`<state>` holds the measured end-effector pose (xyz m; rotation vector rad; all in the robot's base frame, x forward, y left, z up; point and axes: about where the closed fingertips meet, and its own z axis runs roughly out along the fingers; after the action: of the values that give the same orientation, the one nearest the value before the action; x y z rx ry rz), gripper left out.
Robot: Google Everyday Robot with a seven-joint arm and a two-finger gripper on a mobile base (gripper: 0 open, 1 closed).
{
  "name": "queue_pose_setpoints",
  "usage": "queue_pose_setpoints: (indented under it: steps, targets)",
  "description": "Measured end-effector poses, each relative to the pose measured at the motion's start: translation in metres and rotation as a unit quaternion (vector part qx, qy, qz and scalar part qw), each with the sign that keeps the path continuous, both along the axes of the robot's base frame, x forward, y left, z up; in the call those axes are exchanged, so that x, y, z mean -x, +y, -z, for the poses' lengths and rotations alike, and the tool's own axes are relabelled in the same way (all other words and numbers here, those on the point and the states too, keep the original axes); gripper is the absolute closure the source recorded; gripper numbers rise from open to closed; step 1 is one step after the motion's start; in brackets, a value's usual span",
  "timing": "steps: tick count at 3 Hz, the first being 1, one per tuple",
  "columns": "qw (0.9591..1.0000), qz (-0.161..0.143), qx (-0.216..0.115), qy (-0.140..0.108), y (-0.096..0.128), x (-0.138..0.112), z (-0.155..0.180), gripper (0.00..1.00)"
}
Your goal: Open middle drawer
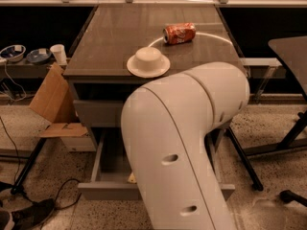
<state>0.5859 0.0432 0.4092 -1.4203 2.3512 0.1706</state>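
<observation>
Foreground: white arm (182,152), filling the centre and hiding most of the cabinet front. Middle drawer (103,191) stands pulled out below the table, its grey front panel nearest the camera; handle hidden by the arm. Gripper (132,178) sits inside this drawer, w/ only a pale sliver showing at the arm's left edge; open or closed cannot be told. Above, the upper drawer (96,113) stands slightly out from the cabinet. Cardboard (53,99) leans beside the cabinet's left side. On the table (120,37): plate (163,68) bearing an upturned bowl (148,56), then a red can (179,33) on its side. Far left: white cup (59,54).
</observation>
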Motion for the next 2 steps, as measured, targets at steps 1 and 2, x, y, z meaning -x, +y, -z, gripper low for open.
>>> queue_pose_setpoints:
  steps: [1,2]
  targets:
    - [0.9986,-0.033,0.04,0.001,-0.0117,0.0123,-0.0057,0.0]
    - [0.9964,-0.051,0.067,0.006,-0.0148,0.0165,-0.007,0.0]
